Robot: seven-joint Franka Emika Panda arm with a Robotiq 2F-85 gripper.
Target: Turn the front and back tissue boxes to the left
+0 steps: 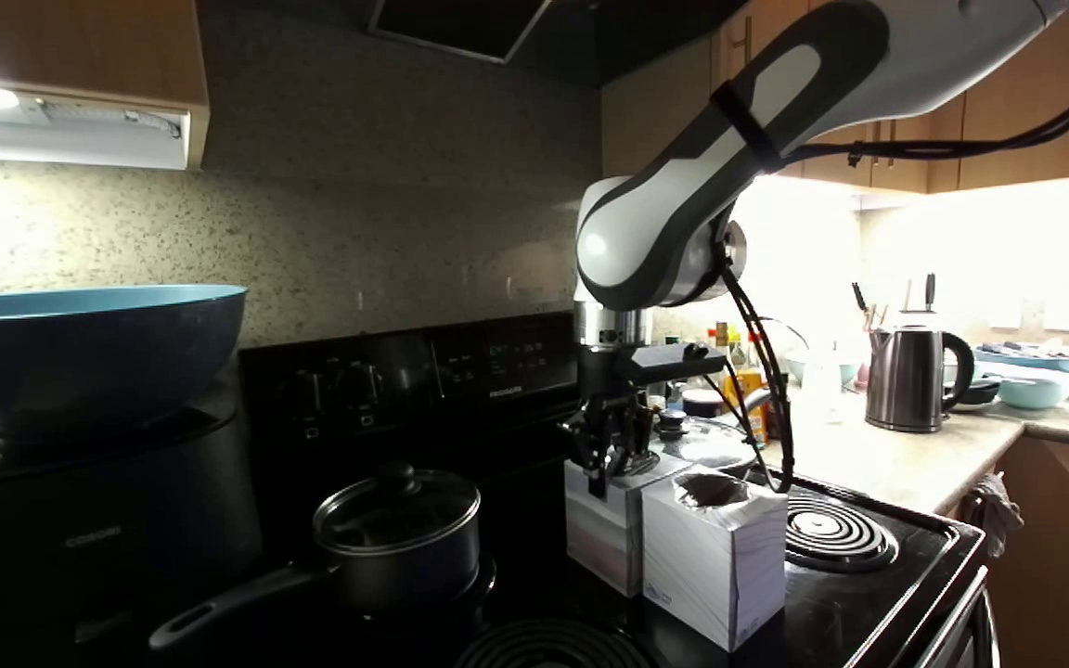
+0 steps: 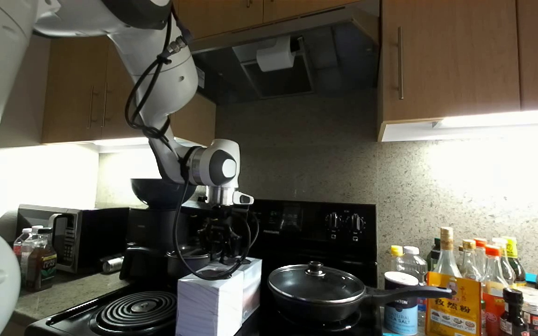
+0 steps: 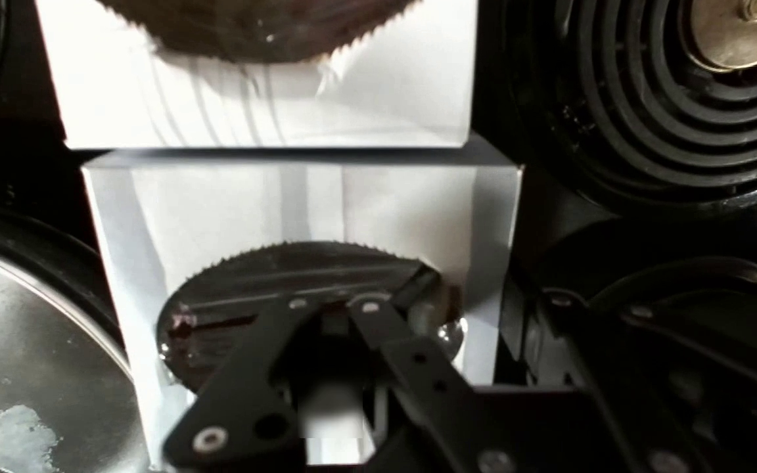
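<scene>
The gripper has one finger in the back box, one outside, likely for turning (tight? I can't tell).

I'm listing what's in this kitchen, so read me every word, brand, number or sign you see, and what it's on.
"COSORI": black appliance under the large bowl.
"FRIGIDAIRE", small: stove control panel.
"孜然粉": orange packet.
"NATURAL SALT": blue canister.
"RTON", a partly visible name: same canister.
Too small or blurred to read: stove display, microwave buttons, bottle labels, print on the nearer tissue box.
</scene>
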